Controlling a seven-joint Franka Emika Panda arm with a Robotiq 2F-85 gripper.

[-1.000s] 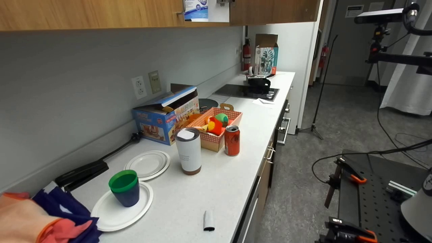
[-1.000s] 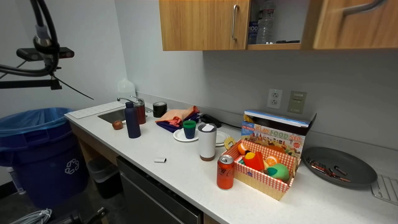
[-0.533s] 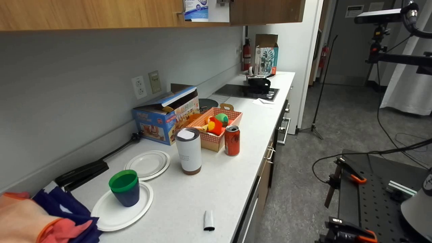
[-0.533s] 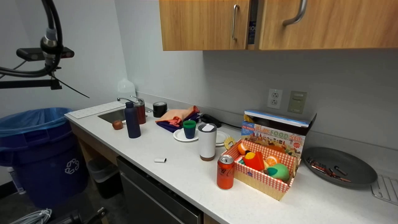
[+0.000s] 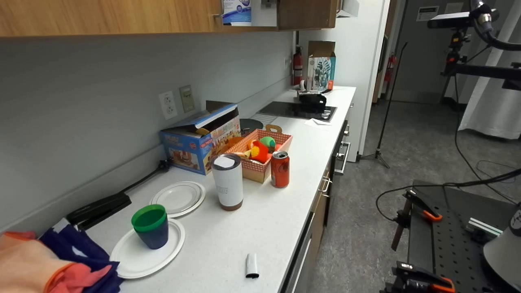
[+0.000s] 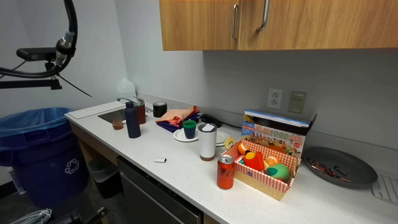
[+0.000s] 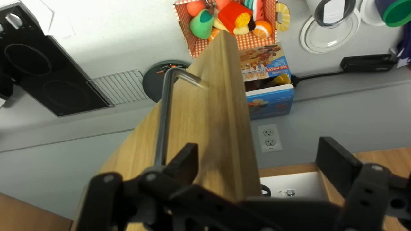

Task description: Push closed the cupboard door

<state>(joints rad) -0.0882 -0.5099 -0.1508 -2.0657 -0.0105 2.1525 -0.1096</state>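
Observation:
The cupboard door is a honey-brown wood-grain panel with a slim metal handle. It stands partly open; in an exterior view its inner face juts out from the cupboard, with the opening beside it. In the wrist view the door rises between the fingers, its free edge pointing up the picture. My gripper is open; its left finger is at the door's handle side, its right finger apart from the door over the cupboard opening. Contact cannot be told. The gripper is out of view in both exterior views.
A neighbouring shut cupboard door has its own handle. Below, the counter holds a checked basket, a play-food box, a red can, a white tumbler and a dark pan. Black cables hang at one side.
The cupboard door has swung inward towards its frame, so the opening has narrowed and the bottles inside are now hidden in an exterior view. The arm's hanging cable has shifted too.

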